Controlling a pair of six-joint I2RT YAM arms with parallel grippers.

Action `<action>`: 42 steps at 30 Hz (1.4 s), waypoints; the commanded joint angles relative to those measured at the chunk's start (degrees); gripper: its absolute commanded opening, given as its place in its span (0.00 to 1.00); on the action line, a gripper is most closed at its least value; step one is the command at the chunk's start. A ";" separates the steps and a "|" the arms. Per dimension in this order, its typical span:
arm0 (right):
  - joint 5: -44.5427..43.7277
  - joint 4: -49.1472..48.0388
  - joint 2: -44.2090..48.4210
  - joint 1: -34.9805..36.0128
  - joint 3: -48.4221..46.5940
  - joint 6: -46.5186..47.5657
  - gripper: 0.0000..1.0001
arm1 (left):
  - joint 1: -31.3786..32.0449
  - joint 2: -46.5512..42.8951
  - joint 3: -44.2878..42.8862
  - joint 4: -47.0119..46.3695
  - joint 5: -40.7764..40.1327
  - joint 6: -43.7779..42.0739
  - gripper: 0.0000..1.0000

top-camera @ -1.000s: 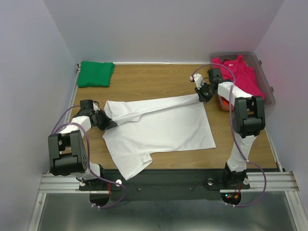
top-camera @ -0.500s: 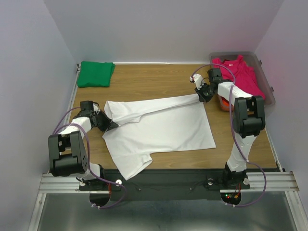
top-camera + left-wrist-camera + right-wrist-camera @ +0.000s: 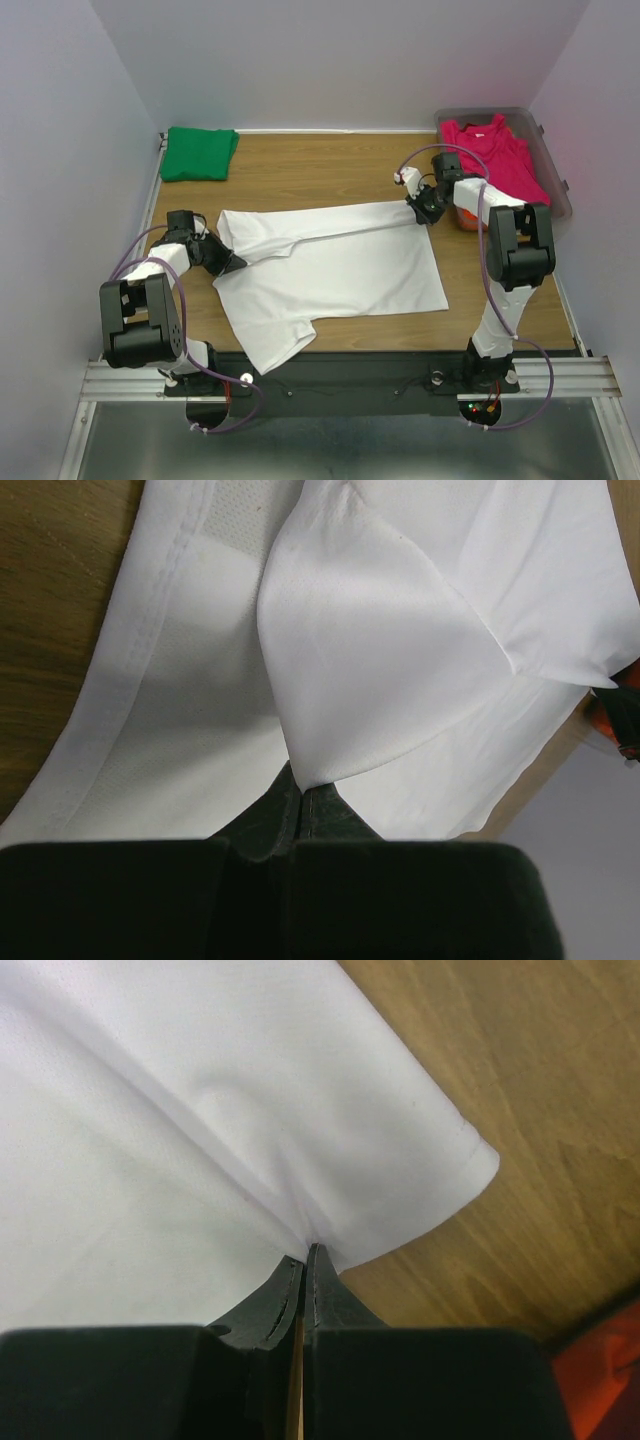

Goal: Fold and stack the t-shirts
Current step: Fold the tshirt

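The white t-shirt lies spread on the wooden table, its far edge folded over toward the middle. My left gripper is shut on the shirt's left fold, seen as pinched white cloth in the left wrist view. My right gripper is shut on the shirt's far right corner. The green t-shirt lies folded at the far left. The magenta-pink t-shirt lies in the clear tub. A bit of orange cloth shows at the tub's near end.
The clear plastic tub stands at the far right against the wall. White walls close in the table on three sides. Bare wood shows between the green shirt and the tub.
My right gripper has moved a little toward me with the shirt corner, drawing the folded edge flatter. My left gripper has barely moved.
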State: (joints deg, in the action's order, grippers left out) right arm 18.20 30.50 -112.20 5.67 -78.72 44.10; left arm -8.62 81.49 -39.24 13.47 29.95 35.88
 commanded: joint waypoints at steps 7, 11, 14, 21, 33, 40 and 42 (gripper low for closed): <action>-1.93 0.35 2.08 -0.13 -0.47 0.99 0.13 | -0.08 -3.27 -0.39 3.83 1.95 -0.28 0.21; -1.85 1.75 5.48 -0.40 -0.56 1.43 0.43 | -1.39 -4.76 -5.46 9.17 5.97 -8.23 0.56; 0.43 4.82 8.31 -0.84 -2.05 1.26 0.57 | -2.71 -4.50 -14.06 16.57 6.78 -14.85 0.60; 6.93 7.91 6.66 -0.75 -11.45 -6.02 0.59 | -6.05 2.60 -27.37 15.98 6.79 -25.23 0.47; 10.89 9.84 -11.81 -0.75 -26.40 -16.32 0.36 | -5.79 22.30 -37.67 8.16 16.18 -29.20 0.30; 11.34 9.67 -16.28 -0.84 -25.17 -17.55 0.33 | -6.23 28.98 -36.17 2.18 14.87 -25.51 0.30; 9.07 9.66 -17.61 -0.84 -25.43 -17.82 0.32 | -6.67 31.79 -37.13 0.67 13.03 -24.89 0.30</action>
State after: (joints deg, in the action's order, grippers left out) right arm 27.81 40.12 -128.46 5.19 -103.02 27.83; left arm -14.66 110.21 -74.76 18.06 43.55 9.78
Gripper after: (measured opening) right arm 0.324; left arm 0.305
